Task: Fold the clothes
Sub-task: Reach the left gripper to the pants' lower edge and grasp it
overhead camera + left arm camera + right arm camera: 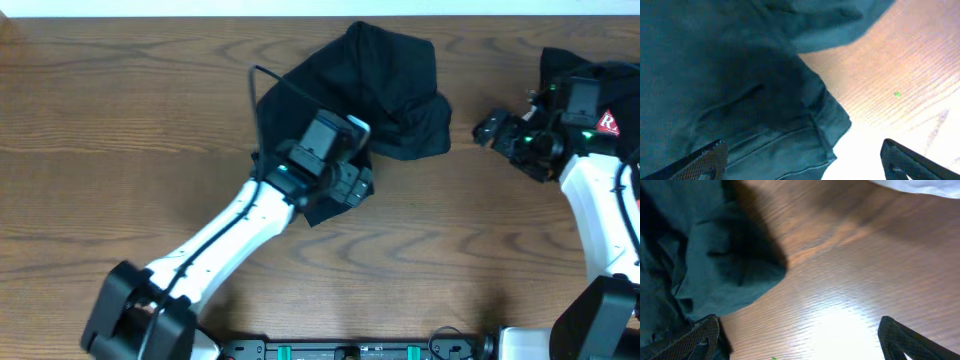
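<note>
The black clothes [395, 85] lie in a bunched heap at 12 o'clock on the wooden table [120, 110]. The left arm's cable loops over their 9 o'clock side. The left gripper [352, 183] hangs over their 7 o'clock edge, its fingers spread wide, holding nothing. The right gripper [490, 130] is near their 3 o'clock side, also spread wide and empty.

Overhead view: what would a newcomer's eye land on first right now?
The black garment is bunched in a heap at the far middle of the table, with the left arm's cable looping over its left side. The left gripper hangs open over the heap's near-left edge. The right gripper, also open, sits just off the heap's right side, over the table.
</note>
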`<state>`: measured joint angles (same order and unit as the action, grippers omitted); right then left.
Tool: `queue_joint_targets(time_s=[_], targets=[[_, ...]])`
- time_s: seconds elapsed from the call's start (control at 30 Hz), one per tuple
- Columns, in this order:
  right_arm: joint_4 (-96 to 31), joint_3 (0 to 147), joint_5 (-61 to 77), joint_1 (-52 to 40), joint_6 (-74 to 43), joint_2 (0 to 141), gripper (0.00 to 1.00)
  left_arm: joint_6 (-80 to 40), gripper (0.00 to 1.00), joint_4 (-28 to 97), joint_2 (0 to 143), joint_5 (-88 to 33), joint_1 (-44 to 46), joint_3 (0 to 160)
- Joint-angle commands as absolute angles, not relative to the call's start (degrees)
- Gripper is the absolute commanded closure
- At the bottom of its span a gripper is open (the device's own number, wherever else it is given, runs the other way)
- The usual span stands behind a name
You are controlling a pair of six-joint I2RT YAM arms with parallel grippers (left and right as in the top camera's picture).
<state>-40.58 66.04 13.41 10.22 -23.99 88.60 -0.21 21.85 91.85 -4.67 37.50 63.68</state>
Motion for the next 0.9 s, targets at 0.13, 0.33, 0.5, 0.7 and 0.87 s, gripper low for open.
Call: queue_joint_targets(time_s=[0.13, 0.33, 0.5, 0.7, 0.87], targets=[[-41.8, 66.0, 14.4, 12.3, -23.1, 88.6, 0.01, -0.6, 0.02, 20.3, 98.8, 3.3, 41.4, 64.5], [-42.3, 66.0, 14.4, 12.3, -23.1, 88.6, 0.01, -0.3, 0.02, 15.4, 103.0, 3.7, 41.9, 64.6], [-42.7, 66.0, 14.4, 12.3, -23.1, 88.6, 0.01, -0.3, 0.02, 12.4, 103.7, 4.8, 42.4, 65.1], [-43.0, 66.0, 14.4, 12.3, -23.1, 88.6, 0.01, -1.0, 0.02, 11.1, 103.8, 12.0, 43.6, 65.6], [-43.5, 66.0, 14.4, 12.3, -23.1, 88.6, 0.01, -9.0, 0.02, 11.0, 104.7, 14.5, 43.7, 66.0]])
